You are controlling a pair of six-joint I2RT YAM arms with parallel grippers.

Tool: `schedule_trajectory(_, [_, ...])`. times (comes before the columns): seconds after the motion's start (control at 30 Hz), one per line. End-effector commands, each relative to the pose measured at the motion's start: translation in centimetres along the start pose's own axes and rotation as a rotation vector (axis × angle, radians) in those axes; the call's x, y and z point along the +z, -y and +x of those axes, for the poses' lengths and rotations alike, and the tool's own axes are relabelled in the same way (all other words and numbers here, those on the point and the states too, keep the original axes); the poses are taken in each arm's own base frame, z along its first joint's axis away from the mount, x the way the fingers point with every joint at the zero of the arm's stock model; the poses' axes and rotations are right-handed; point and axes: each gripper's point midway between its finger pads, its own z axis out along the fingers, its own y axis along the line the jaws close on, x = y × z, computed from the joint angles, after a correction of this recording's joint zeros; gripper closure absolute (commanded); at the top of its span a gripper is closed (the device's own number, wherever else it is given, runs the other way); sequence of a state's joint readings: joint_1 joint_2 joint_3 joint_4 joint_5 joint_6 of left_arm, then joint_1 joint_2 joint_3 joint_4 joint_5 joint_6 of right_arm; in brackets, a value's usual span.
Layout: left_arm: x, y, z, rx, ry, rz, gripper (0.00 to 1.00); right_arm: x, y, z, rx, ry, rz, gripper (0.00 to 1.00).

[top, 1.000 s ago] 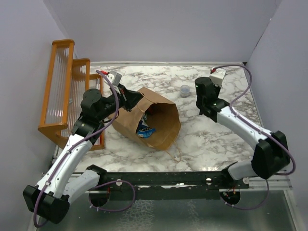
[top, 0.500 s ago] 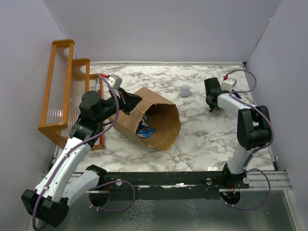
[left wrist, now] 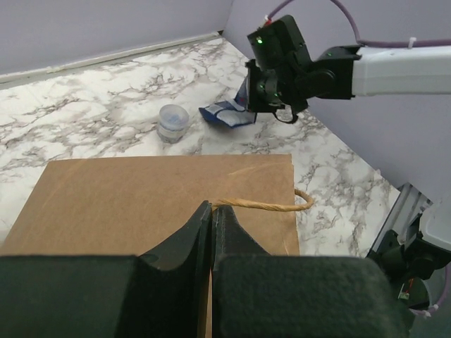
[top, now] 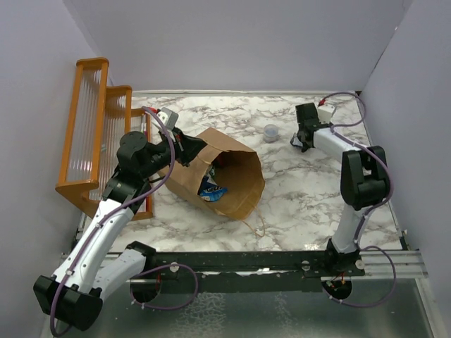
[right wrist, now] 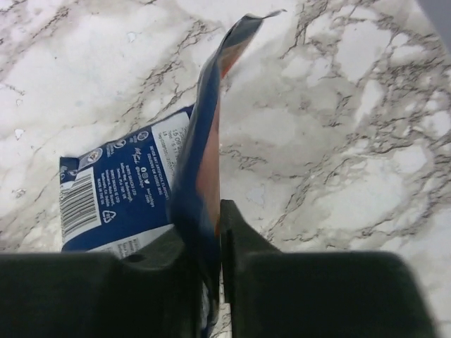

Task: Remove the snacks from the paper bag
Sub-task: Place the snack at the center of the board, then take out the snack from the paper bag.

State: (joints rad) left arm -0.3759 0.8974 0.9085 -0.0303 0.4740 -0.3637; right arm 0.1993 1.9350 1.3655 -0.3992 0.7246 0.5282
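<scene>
Step in hand, as judged: set the blue packet (right wrist: 201, 141) down near the far right corner of the tabletop. The right claw (right wrist: 211, 211) is starting to open on 1 edge of this packet, which stands on edge between the fingers. A flat blue panel with a barcode lies on the marble just beside it; it cannot be told whether that is the same packet folded over or a 2nd one. To finish well, lower until the packet rests on the table, release the fingers fully, then lift straight up so the foil does not drag along. Stay clear of the small clear cup (top: 270, 132), which stands upright near the far edge, between the right claw and the paper bag (top: 229, 144). The left claw (left wrist: 213, 211) is clenched on the bag's twisted handle (left wrist: 264, 205); a steady hold there should leave the mouth open for the next reach. The bag lies on its side at the middle of the tabletop, nearer the left edge, mouth opening toward the near edge. At least 1 packet in the bag (top: 211, 190), blue, shows inside; deeper contents are in shadow. The cup's contents cannot be told.
</scene>
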Motion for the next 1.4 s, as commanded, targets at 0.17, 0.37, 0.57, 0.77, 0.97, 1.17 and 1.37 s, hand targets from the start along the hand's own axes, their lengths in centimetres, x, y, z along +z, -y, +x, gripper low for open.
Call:
schedule_trajectory(0.17, [0.4, -0.2, -0.4, 0.014, 0.008, 0.017, 1.0, -1.4, 6.5, 2.5, 0.451, 0.0, -0.093, 0.41])
schedule_trajectory(0.37, [0.7, -0.6, -0.5, 0.027, 0.002, 0.016, 1.0, -7.0, 8.1, -2.8, 0.549, 0.208, -0.278, 0.19])
schedule_trajectory(0.57, [0.6, -0.8, 0.3, 0.031, 0.002, 0.017, 1.0, -10.9, 3.3, -2.6, 0.399, 0.125, -0.62, 0.14])
schedule_trajectory(0.77, [-0.4, -0.5, 0.5, 0.028, -0.01, 0.003, 1.0, -17.5, -0.7, -1.1, 0.214, 0.11, -1.062, 0.12])
schedule_trajectory(0.97, [-1.5, 0.2, 0.7, 0.003, -0.013, 0.003, 1.0, -23.6, -1.8, -0.4, 0.079, 0.147, -1.359, 0.12])
schedule_trajectory(1.17, [-2.2, 0.1, 0.1, -0.018, 0.005, -0.036, 1.0, -33.7, -3.4, 1.1, -0.149, 0.335, -1.635, 0.11])
schedule_trajectory(1.37, [-2.3, 0.3, -0.5, -0.035, 0.009, -0.043, 1.0, -41.1, -2.6, 3.1, -0.289, 0.52, -1.817, 0.11])
